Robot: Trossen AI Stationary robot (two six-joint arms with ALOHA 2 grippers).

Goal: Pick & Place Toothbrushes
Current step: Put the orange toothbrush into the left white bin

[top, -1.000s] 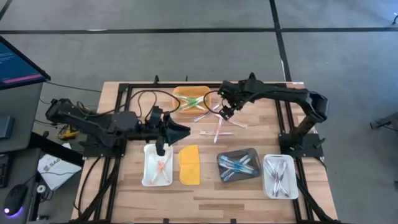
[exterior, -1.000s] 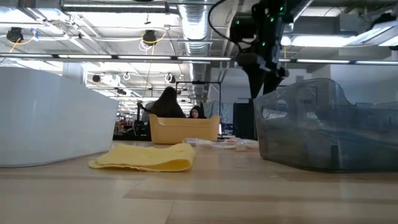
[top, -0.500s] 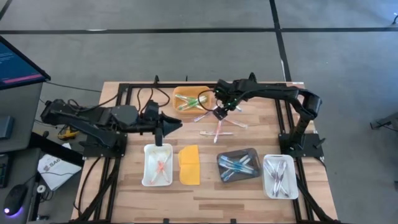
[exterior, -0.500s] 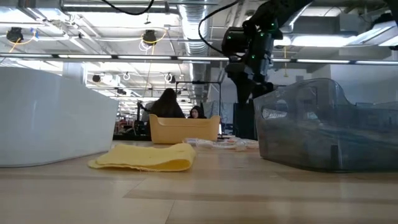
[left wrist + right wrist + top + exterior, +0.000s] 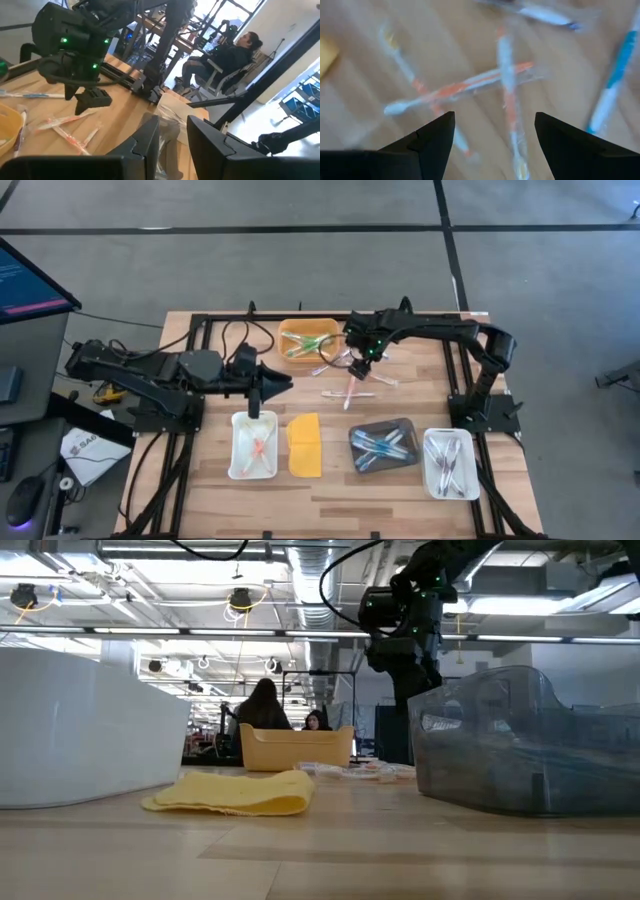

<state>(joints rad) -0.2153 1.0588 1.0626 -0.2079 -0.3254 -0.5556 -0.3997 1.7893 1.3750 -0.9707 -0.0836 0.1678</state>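
At the near edge of the wooden slatted bench (image 5: pixel 330 485) stand four items in a row. The white rectangular plastic tray (image 5: pixel 252 445) on the left holds pink-orange toothbrushes (image 5: pixel 260 448). Just beside it lies the flat yellow-orange rectangular cloth (image 5: pixel 305 445). Next comes the dark smoky translucent tray (image 5: pixel 384 446) holding blue toothbrushes (image 5: pixel 380 446), and at the right end the clear plastic tray (image 5: pixel 449 463) holding white toothbrushes (image 5: pixel 447 460).

The left gripper (image 5: pixel 254 402) hangs high above the far end of the white tray. In the left wrist view its fingers (image 5: pixel 150 140) stand apart with only a narrow gap, and nothing is seen between them.

Further back, at mid-bench, several loose wrapped pink-orange and white toothbrushes (image 5: pixel 350 388) lie scattered and crossing one another on the bare wood. The right gripper (image 5: pixel 357 360) is poised directly over this scatter. In the right wrist view its fingers (image 5: pixel 437 137) are spread wide with nothing grasped, and three crossed orange toothbrushes (image 5: pixel 490 85) and a blue-and-white toothbrush (image 5: pixel 612 85) lie on the wood beyond them.

At the far edge stands the yellow-orange plastic bin (image 5: pixel 308 340), holding green and white toothbrushes (image 5: pixel 306 343).

Beyond the bench, the low view shows seated persons (image 5: pixel 262 710) in the room behind.
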